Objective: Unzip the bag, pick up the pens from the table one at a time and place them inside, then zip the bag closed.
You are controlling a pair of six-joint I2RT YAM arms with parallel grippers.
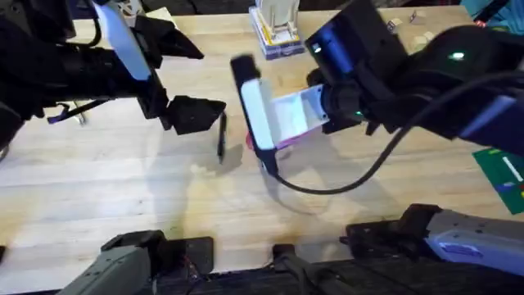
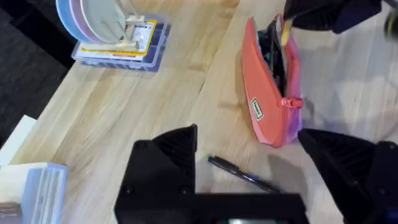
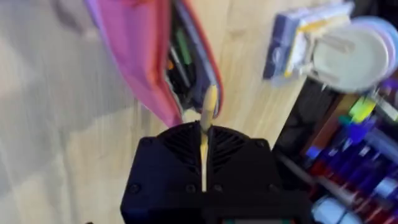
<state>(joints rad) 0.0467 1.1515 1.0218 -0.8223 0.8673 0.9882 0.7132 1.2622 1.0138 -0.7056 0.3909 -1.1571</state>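
Note:
The pink bag lies unzipped on the table, its dark inside showing; it appears in the overhead view under my right arm. My right gripper is shut on the yellow-tan pen, whose tip is at the bag's opening. The black pen lies on the wood just short of the bag's near end. My left gripper hovers over it, open, one finger on each side, not touching it.
A blue organizer tray with plates in a rack stands at the table's far edge. A green pad lies at the right. White paper and a clear box sit near the left arm.

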